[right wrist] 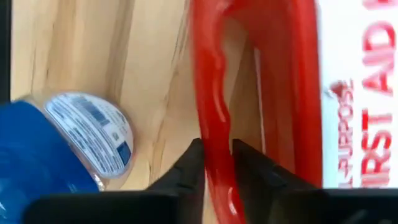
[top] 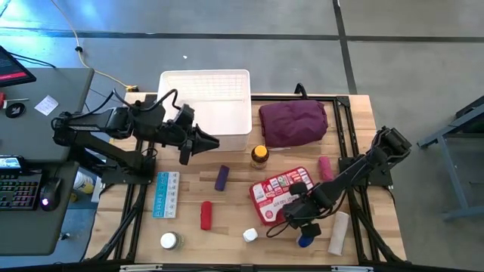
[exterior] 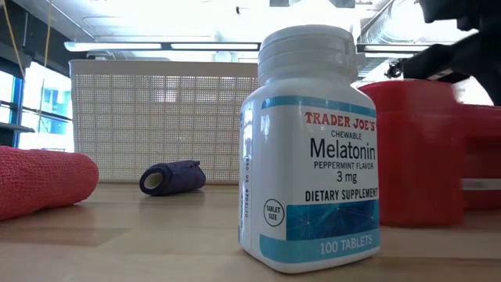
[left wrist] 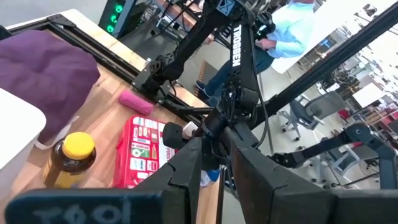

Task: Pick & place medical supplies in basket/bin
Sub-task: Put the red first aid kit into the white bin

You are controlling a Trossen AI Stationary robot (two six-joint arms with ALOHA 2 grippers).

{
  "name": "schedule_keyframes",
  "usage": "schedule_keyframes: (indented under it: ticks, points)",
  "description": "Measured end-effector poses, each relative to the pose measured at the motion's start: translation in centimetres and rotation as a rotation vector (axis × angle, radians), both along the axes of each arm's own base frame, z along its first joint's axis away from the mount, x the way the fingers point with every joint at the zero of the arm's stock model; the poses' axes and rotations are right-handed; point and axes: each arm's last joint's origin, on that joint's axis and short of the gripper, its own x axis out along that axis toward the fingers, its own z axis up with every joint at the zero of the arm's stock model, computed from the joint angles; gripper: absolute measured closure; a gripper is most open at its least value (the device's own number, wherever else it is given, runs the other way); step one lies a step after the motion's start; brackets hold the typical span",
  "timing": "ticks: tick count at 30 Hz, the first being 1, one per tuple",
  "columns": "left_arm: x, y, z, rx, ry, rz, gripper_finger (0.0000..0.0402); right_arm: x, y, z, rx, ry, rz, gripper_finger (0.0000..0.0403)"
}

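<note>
The white basket (top: 204,98) is seen at upper centre of the high view, rectangular, with nothing visible inside; its lattice wall (exterior: 156,117) is made out only in the low view, across the left background. Just right of it in the high view lies a maroon cloth bundle (top: 293,122).

The flat red first-aid case (top: 278,195) lies at lower centre-right of the high view, its printed face up. Its moulded red handle loop (right wrist: 214,106) is shown only in the right wrist view, where the right gripper (right wrist: 216,163) is seen with its dark fingers either side of the loop, closing but not yet clamped on it. A blue-capped bottle (right wrist: 59,146) lies just beside the handle, at lower left of that view.

The left gripper (top: 203,141) is held above the table at centre-left of the high view, just below the basket's front edge; its jaws are seen narrowly apart in the left wrist view, with nothing between them.

A white cylinder (top: 339,232), a blue-white box (top: 165,193), a red cylinder (top: 206,214), a purple cylinder (top: 221,177), a pink cylinder (top: 325,168) and an amber bottle with a yellow cap (top: 259,156) are scattered on the wood. A white melatonin bottle (exterior: 311,149) fills the centre of the low view, its label legible only there.
</note>
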Motion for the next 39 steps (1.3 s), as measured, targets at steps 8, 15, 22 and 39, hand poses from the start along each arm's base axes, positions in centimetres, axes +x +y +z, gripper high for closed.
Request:
schedule_keyframes:
  ticks: [8, 15, 22, 39]
  points:
    - [0.0, 0.0, 0.1, 0.0, -0.007, 0.004, 0.0277, 0.5, -0.2, 2.4, -0.082, -0.019, -0.058, 0.0376]
    - [-0.1, -0.1, 0.2, -0.013, -0.014, -0.046, 0.0277, 1.4, 0.4, 8.9, -0.078, -0.086, -0.043, 0.0377]
    - [-1.4, 0.0, 1.5, -0.03, -0.109, -0.072, 0.0277, 1.6, -0.2, 17.2, -0.03, -0.25, -0.051, 0.0377]
    - [-6.9, 0.7, 7.0, 0.14, -0.594, -0.065, 0.0277, 7.4, -9.2, 26.0, -0.168, -0.774, -0.207, 0.0379]
